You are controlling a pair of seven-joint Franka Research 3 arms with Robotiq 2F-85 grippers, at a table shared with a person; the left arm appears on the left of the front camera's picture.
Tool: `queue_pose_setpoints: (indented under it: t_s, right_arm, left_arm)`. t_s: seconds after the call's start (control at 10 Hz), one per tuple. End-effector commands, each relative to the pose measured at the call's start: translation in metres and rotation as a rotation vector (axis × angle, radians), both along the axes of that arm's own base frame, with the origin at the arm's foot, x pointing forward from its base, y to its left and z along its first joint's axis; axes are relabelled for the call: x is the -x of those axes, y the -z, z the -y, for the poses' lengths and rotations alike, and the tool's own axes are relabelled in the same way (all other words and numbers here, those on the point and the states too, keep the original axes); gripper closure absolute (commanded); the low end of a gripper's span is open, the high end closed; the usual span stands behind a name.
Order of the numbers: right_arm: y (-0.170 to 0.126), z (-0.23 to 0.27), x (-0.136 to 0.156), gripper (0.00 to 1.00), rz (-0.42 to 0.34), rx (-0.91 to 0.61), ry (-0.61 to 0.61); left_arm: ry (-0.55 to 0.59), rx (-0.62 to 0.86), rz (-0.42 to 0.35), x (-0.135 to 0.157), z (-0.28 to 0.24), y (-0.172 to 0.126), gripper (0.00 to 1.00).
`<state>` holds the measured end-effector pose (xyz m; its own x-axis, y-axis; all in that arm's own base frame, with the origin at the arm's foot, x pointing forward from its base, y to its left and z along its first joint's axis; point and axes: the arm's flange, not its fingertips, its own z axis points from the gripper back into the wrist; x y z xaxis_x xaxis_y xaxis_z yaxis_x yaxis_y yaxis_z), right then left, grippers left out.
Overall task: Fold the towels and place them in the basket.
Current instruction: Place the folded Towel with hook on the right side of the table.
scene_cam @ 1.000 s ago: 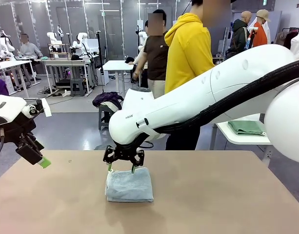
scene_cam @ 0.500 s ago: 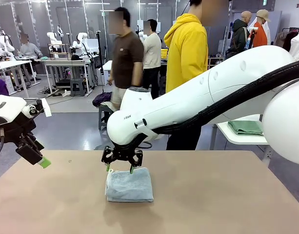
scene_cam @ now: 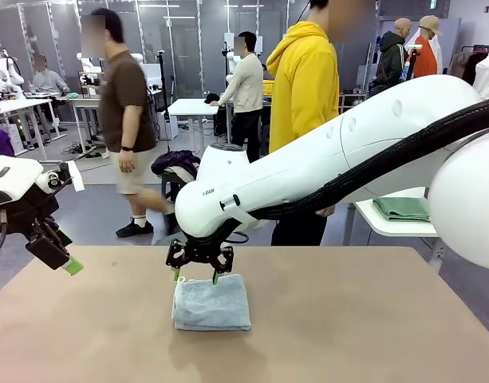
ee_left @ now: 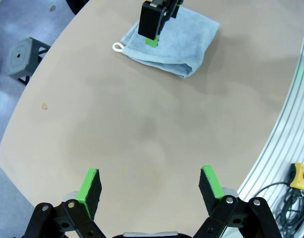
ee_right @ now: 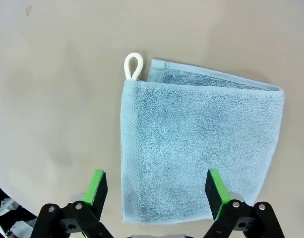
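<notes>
Bright even overhead light, soft shadows, sharp focus, slight wide-angle edge curving

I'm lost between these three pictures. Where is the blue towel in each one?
Front view: towel lies folded on the table, lower middle, just under the right hand.
Left wrist view: towel top middle, far across the table, the right hand above it.
Right wrist view: towel centre, the open right hand over its near edge.
Shared landmark: the towel's white loop, at its corner in both wrist views.

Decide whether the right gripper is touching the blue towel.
Cannot tell. In the front view the right gripper reaches down to the towel at its far edge, with neither a gap nor contact plain.
</notes>
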<state>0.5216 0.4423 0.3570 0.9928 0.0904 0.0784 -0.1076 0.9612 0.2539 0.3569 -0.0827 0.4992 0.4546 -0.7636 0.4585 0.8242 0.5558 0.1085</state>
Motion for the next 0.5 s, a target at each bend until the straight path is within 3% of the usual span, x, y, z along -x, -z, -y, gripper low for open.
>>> queue_pose_setpoints:
  t_s: [0.0, 0.2, 0.4]
  right_arm:
    - [0.000, 0.000, 0.000, 0.02, 0.000, 0.000, 0.000]
    - [-0.038, 0.033, 0.008, 0.00, -0.026, -0.121, 0.029]
    - [-0.038, 0.084, 0.012, 0.00, -0.039, -0.161, 0.082]
  left_arm:
    - [-0.019, -0.007, 0.000, 0.001, 0.002, 0.001, 0.00]
    - [-0.019, -0.007, 0.000, 0.001, 0.002, 0.001, 0.00]
    - [-0.019, -0.007, 0.000, 0.001, 0.002, 0.001, 0.00]
